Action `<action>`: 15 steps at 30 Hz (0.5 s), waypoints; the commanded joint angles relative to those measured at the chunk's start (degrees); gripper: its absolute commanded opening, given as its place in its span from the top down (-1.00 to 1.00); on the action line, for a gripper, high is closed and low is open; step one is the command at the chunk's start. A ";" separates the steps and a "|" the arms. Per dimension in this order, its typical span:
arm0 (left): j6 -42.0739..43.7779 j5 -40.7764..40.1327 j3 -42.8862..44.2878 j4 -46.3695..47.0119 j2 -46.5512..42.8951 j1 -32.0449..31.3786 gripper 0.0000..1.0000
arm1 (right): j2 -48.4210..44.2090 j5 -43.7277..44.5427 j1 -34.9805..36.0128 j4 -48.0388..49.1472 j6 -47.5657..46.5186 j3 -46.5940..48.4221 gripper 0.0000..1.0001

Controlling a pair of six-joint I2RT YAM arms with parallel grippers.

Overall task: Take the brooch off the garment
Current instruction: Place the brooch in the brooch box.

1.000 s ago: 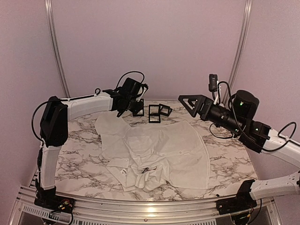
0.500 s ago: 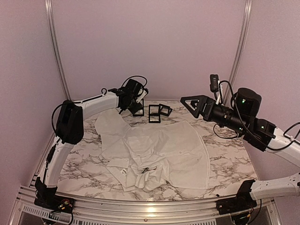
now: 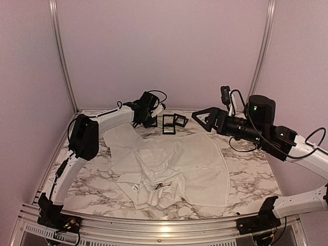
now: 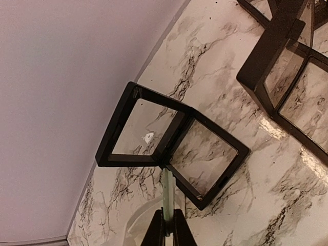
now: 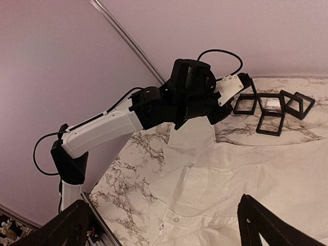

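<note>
I guess little is left: my left tool [image 4: 166,229] pinches a thin pale green stick [image 4: 166,192], maybe the brooch, by the open black frame box [image 4: 177,134] at 12 o'clock from the white cloth shirt [image 3: 189,159], and my right tool [image 5: 164,218] is wide open.

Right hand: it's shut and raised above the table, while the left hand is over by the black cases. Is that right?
Not quite: the right hand is open, its fingers wide apart in the right wrist view. It is raised above the table, and the left hand is by the black cases.
</note>
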 commanded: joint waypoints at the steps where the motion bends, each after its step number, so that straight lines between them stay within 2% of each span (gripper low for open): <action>1: 5.49 -2.74 3.30 4.18 3.14 0.39 0.97 | 1.19 1.39 -0.42 -3.15 1.81 3.56 -0.97; 10: 4.71 0.73 3.28 8.42 4.91 1.10 0.98 | 3.55 3.35 -0.43 -6.46 1.41 5.60 -0.97; 15: 3.58 2.47 2.67 8.46 4.36 1.71 1.00 | 3.98 9.25 -0.45 -10.26 -0.71 7.28 -0.97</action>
